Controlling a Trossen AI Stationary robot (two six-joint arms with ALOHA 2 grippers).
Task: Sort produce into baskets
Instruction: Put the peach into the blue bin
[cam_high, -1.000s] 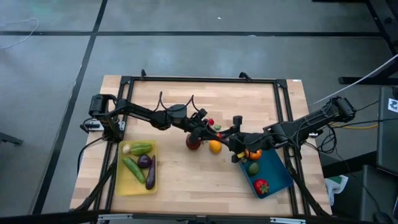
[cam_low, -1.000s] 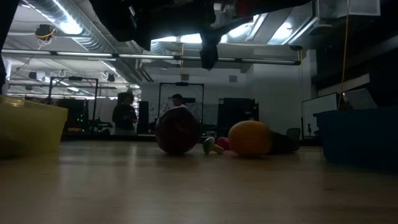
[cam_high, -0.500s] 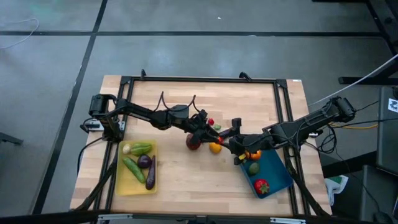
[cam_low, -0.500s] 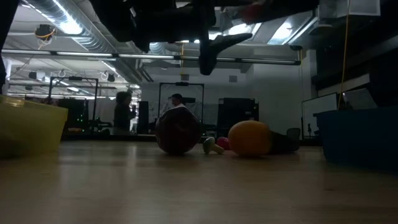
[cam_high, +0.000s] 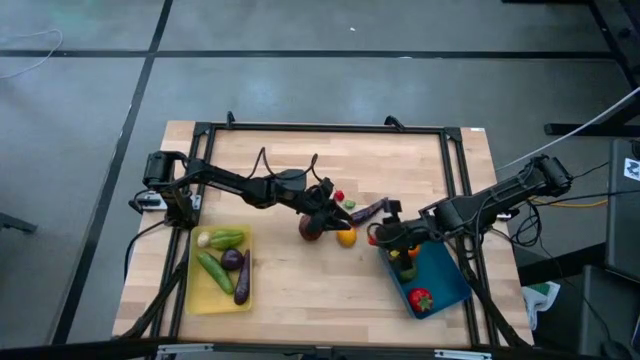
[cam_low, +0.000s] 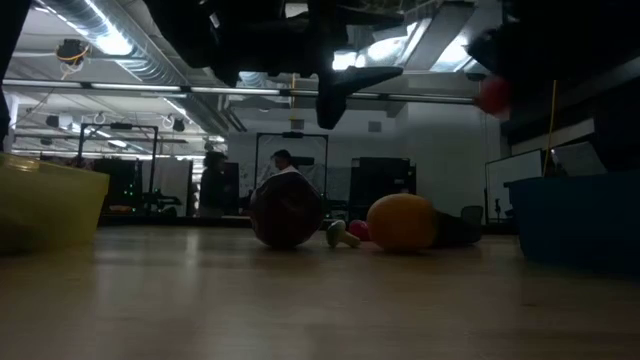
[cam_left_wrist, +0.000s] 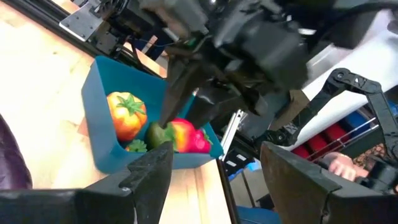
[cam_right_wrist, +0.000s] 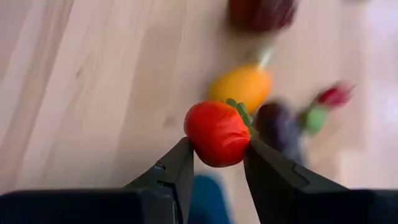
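Observation:
My right gripper (cam_right_wrist: 217, 148) is shut on a red pepper (cam_right_wrist: 217, 132), held in the air near the blue basket's (cam_high: 447, 283) far left corner. An orange pepper (cam_left_wrist: 126, 114), a green piece and a red piece lie in that basket. My left gripper (cam_high: 338, 214) hangs open and empty above the dark red apple (cam_high: 311, 230) and the orange (cam_high: 346, 238). A purple eggplant (cam_high: 368, 210) and a small red and green piece (cam_high: 342, 199) lie just beyond them. The yellow basket (cam_high: 222, 300) holds a cucumber (cam_high: 213, 271), an eggplant and other green produce. My right gripper pinches the red pepper by its two opposite sides (cam_right_wrist: 194, 134) between its two fingers. The fingers slant downward from the table's right side. The pepper is lifted clear of the table, its green stem (cam_right_wrist: 240, 112) showing beside one finger.
A black frame (cam_high: 320, 128) runs along the table's far, left and right edges. Bare wood lies between the two baskets at the near edge (cam_high: 320, 290). People stand far off in the room behind the table (cam_low: 212, 180).
My left gripper has opened and rolled a little, staying in place. My right gripper, shut on the red pepper, has drawn away from the left gripper toward the blue basket, sinking and tipping downward. The eggplant it covered now shows.

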